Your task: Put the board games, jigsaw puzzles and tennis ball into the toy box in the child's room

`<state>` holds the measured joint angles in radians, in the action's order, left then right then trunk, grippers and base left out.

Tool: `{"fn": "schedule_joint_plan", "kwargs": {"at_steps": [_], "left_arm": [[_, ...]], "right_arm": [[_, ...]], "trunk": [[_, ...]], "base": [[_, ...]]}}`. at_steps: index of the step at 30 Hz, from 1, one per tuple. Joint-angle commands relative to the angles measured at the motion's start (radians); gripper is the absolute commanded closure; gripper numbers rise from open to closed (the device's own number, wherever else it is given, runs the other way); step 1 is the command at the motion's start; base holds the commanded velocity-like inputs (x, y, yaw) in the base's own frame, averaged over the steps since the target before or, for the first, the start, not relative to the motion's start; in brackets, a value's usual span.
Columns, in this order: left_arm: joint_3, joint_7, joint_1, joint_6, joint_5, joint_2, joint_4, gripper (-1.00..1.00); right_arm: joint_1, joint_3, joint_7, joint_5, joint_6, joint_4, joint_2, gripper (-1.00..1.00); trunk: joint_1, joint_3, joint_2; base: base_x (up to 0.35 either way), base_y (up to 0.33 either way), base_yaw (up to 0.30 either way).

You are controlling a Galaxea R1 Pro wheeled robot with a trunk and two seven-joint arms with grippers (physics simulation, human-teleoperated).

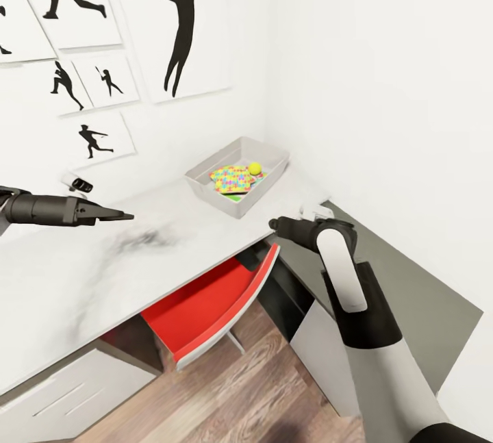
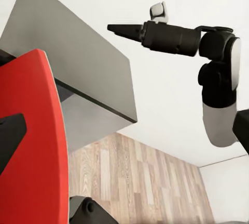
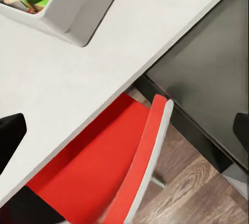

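Pale marbled table (image 1: pixel 103 272) runs from lower left of head view to centre, meeting lower dark grey section (image 1: pixel 411 306) at right. Toy box (image 1: pixel 205 186) sits on far corner, upper centre, near wall. Rest of top bare. Wood-plank floor (image 1: pixel 226 402) below.

Pale marbled smooth table (image 1: pixel 82 279), matt grey plastic toy box (image 1: pixel 267 155), wood-plank floor (image 1: pixel 260 388), glossy red chair (image 1: pixel 205 306)

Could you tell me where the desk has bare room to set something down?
The pale table is bare from the toy box toward the left pincer; the lower dark grey section is bare too. The toy box is crowded with jigsaw puzzles and tennis ball.
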<state>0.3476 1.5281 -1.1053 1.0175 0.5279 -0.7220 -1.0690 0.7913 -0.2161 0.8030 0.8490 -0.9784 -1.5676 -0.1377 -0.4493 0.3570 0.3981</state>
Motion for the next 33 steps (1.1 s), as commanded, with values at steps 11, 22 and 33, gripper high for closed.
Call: {"fn": "schedule_joint_plan", "kwargs": {"at_steps": [11, 22, 33], "left_arm": [[0.004, 0.006, -0.001, 0.010, 0.001, -0.001, 0.001, -1.00], [0.004, 0.005, -0.001, 0.010, 0.001, -0.001, 0.000, -1.00], [0.004, 0.006, -0.001, 0.010, 0.001, -0.001, 0.000, -1.00]], "right_arm": [[-0.012, -0.002, 0.008, 0.017, 0.026, -0.005, 0.030, -1.00], [-0.012, -0.002, 0.007, 0.018, 0.026, -0.005, 0.030, -1.00], [-0.012, -0.002, 0.007, 0.018, 0.027, -0.005, 0.030, -1.00]], "trunk": [[-0.001, -0.010, 0.002], [-0.001, -0.010, 0.002], [-0.001, -0.022, 0.002]], "base": [[0.000, 0.000, 0.000], [0.000, 0.000, 0.000], [-0.076, 0.000, 0.000]]}}
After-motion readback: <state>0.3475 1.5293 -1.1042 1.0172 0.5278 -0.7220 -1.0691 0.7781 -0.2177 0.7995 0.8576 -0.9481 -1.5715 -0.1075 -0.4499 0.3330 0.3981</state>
